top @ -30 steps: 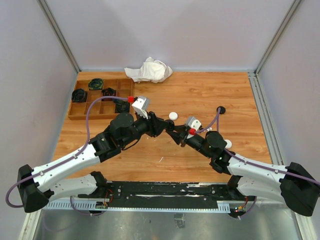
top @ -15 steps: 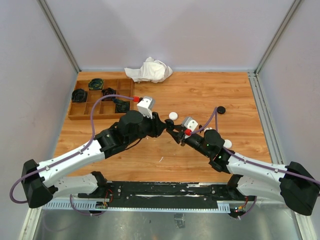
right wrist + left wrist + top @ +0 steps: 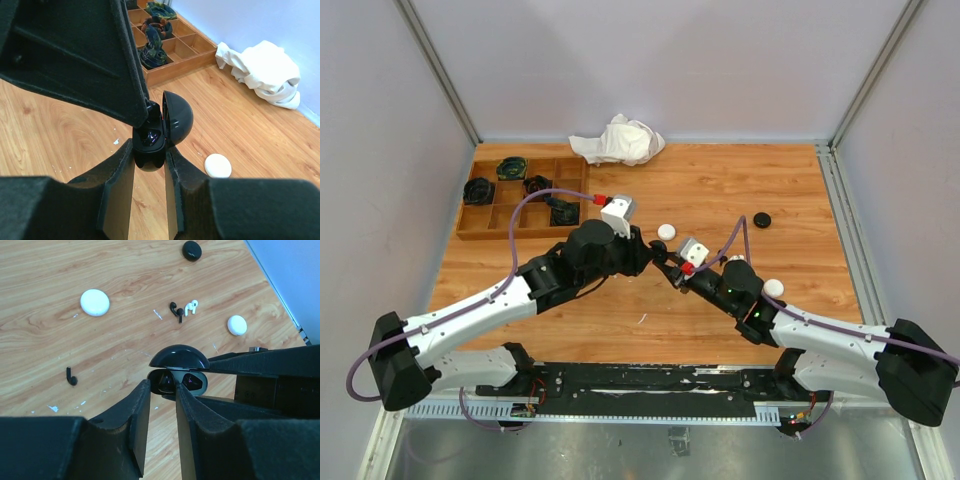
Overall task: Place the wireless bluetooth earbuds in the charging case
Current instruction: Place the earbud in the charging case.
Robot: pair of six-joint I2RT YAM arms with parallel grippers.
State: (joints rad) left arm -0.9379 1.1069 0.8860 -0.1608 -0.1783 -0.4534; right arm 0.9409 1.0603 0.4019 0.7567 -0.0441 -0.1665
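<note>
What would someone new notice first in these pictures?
An open black charging case, lid up, is clamped in the right gripper over the middle of the table, the left gripper nosed up close. Loose earbuds, black and white, lie beyond it, and a crumpled white cloth at the back edge.

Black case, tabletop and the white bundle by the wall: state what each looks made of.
Black case: likely hard plastic, glossy; its domed lid carries soft highlights. Tabletop: wood or wood-look laminate, matte, with visible grain and pale scuffs. White bundle: soft cloth, crumpled into folds.
</note>
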